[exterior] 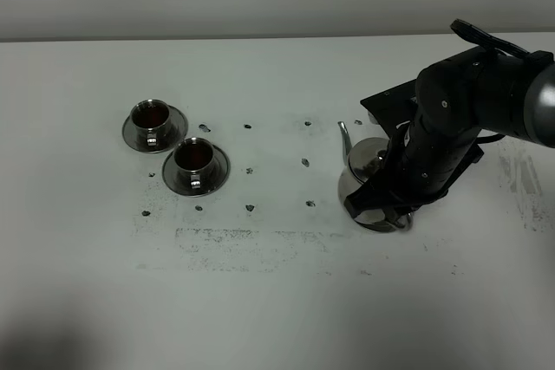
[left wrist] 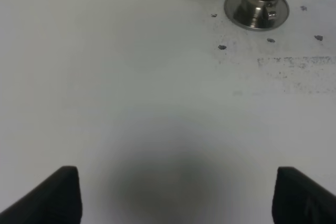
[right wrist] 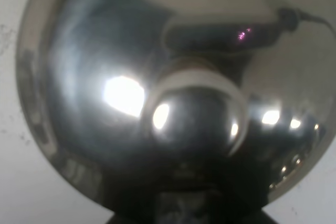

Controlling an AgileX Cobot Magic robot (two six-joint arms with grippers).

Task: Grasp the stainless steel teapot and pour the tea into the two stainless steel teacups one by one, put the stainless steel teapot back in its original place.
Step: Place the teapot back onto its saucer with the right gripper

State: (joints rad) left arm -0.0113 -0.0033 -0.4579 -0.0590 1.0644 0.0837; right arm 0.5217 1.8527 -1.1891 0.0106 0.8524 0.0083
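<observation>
So on the far left my left gripper (left wrist: 176, 195) is just hanging over bare table (exterior: 277, 301), fingers spread wide, nothing in it. Next over are the two teacups (exterior: 154, 124) (exterior: 195, 167) on their saucers, sitting just beside each other. Both look like they've got dark reddish liquid in them, so I'd guess the pouring is done. Over on the right is the teapot (exterior: 362, 181), standing upright on the table, well apart from the cups, spout pointing away toward the back. My right gripper (exterior: 386, 205) is clamped tight at the handle side of it, though I can't actually see the fingers on the handle. Seems like the put-back step; next I'd need to let go and lift off cleanly without tipping it.
</observation>
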